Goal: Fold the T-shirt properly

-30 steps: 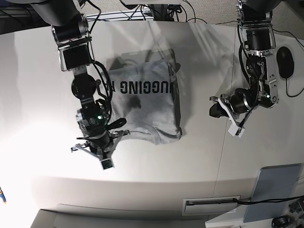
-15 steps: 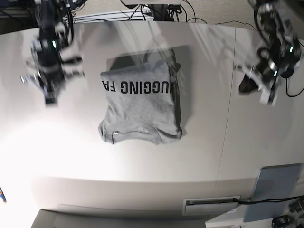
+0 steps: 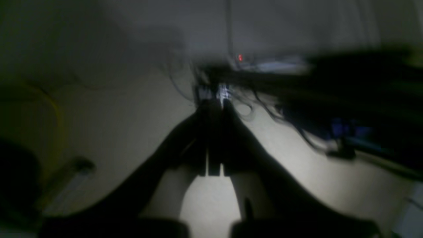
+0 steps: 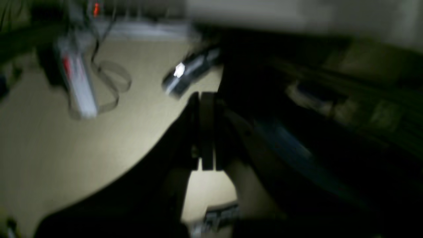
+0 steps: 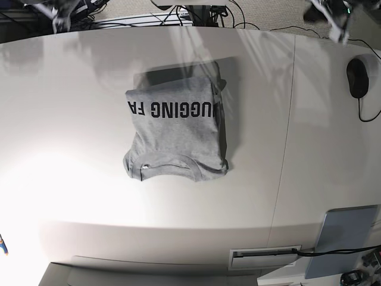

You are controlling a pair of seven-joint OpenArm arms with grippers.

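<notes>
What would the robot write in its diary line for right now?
T-shirt: folded, lettering up, on table | left gripper: shut, empty | right gripper: shut, empty | arms: off the shirt

Base view: overhead, looking down on table [image 5: 71,107]; wrist views: blurred, dim, sighting along closed jaws toward cabled floor beyond the table edge; no clearly shared region.

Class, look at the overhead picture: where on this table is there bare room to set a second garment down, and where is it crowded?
Bare tabletop lies left of the folded T-shirt, and between the shirt and the computer mouse across the table seam. The front strip below the shirt's collar is free too. It is crowded at the near right corner by the grey-blue pad, and along the far edge with cables.
</notes>
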